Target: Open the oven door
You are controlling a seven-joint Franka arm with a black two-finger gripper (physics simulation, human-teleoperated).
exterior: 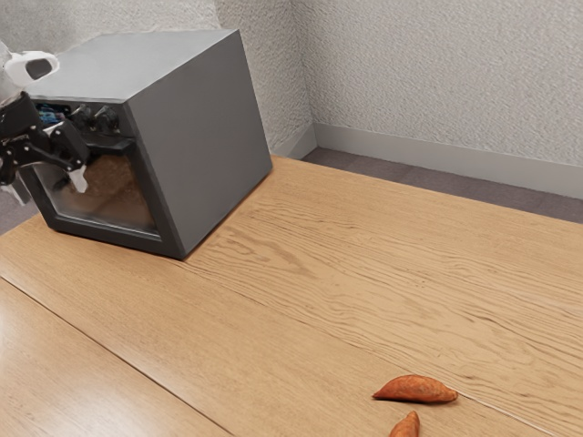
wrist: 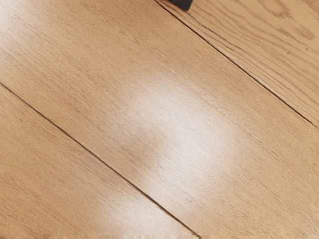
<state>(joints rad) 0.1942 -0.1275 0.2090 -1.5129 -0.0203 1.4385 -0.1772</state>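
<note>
My gripper [exterior: 49, 186] is at the exterior view's left edge, in front of the oven's glass door [exterior: 107, 193], its pale fingertips spread apart with nothing visible between them. The grey oven [exterior: 196, 137] stands on the table, and its door is closed. A dark handle [exterior: 118, 143] runs along the door's top edge, partly hidden behind the gripper; whether they touch, I cannot tell. A small dark corner [wrist: 182, 4], apparently part of the oven, shows in the wrist view.
The wooden table [exterior: 319, 273] extends from the oven toward the exterior view's right. Two orange-brown sweet potatoes [exterior: 416, 389] lie near that view's lower edge, far from the gripper. A textured wall [exterior: 437, 73] rises behind the table.
</note>
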